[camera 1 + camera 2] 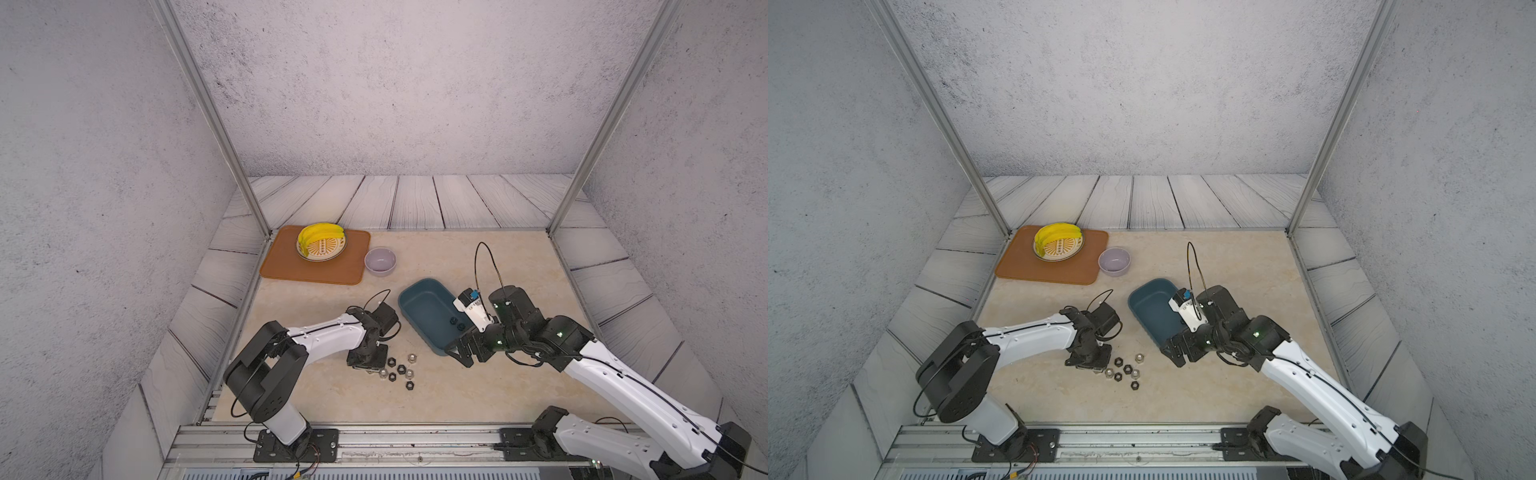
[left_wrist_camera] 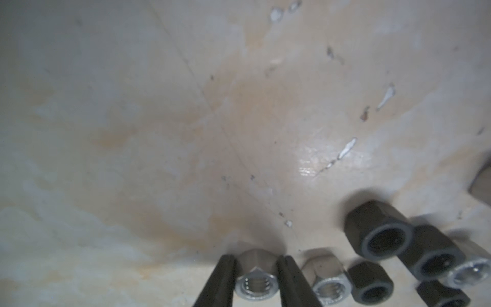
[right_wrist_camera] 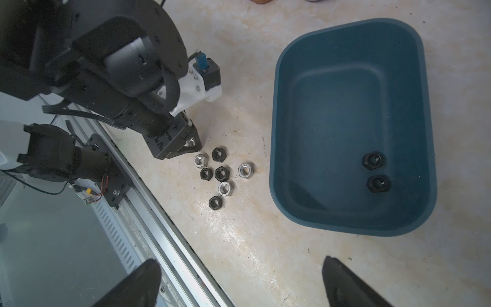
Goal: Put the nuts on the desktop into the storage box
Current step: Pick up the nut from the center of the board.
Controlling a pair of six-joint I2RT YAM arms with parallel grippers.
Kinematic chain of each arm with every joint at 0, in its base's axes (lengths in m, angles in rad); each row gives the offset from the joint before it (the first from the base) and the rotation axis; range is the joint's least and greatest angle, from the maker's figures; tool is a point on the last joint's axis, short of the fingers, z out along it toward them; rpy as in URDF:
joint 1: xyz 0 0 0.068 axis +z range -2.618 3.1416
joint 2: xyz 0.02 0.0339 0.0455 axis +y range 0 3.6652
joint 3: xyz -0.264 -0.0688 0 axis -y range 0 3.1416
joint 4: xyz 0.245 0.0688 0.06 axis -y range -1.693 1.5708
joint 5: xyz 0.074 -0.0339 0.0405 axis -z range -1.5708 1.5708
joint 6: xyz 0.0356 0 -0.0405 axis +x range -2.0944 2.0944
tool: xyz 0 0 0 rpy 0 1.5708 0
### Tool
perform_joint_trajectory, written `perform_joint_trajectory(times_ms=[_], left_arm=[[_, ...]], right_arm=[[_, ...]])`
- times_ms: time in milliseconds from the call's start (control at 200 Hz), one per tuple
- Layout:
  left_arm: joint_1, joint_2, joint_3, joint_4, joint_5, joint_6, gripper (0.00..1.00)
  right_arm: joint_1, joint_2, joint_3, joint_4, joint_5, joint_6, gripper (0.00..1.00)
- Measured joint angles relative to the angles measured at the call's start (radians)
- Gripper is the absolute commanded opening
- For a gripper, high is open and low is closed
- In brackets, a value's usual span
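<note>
Two nuts [image 3: 373, 160] boxed, one pinched, seven loose

The beige counter [image 1: 457, 399] carries everything. The right arm [image 1: 615, 382] stretches toward the near corner of the box [image 3: 332, 119], and the right jaws hang spread wide and empty. The left arm [image 1: 324, 336] bends down to the loose cluster; the left jaws are clenched on a silver nut [image 2: 256, 281] that rests on the counter, one finger [image 2: 218, 281] against each side. The blue box lies between the arms, just beyond the cluster, two black nuts on its floor. Seven loose nuts, four black and three silver, lie bunched just beside it.

The grip looks shallow on smooth metal, so the nut could twist out and roll as it rises. A neighbouring nut [image 2: 329, 287] sits just beside one finger and could be dragged along. The right arm crowds the box, so a carry there risks a knock. A high release might bounce the nut over the low wall.

No brand, label or writing can be read.
</note>
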Motion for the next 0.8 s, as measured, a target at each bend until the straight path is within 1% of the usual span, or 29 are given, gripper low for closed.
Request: perform_joint_trajectory(times_ms=[280,385,540,625,796], left_arm=[[0.001,0.0,0.0,0.0,0.006,-0.001,0.3],[0.002,-0.001,-0.001,-0.001,0.009,-0.003,0.34],[0.006,-0.021,-0.018,0.0,0.017,-0.016,0.37],[0.007,-0.025,-0.024,-0.006,0.021,-0.019,0.37],[0.011,-0.022,-0.027,-0.007,0.026,-0.019,0.31]], right_arm=[[0.004,0.0,0.0,0.0,0.0,0.0,0.99],[0.005,0.0,0.0,-0.001,0.005,0.0,0.99],[0.007,0.007,0.0,-0.009,0.018,-0.001,0.99],[0.009,0.014,0.0,-0.012,0.023,-0.001,0.99],[0.013,0.032,0.0,-0.019,0.035,-0.001,0.99]])
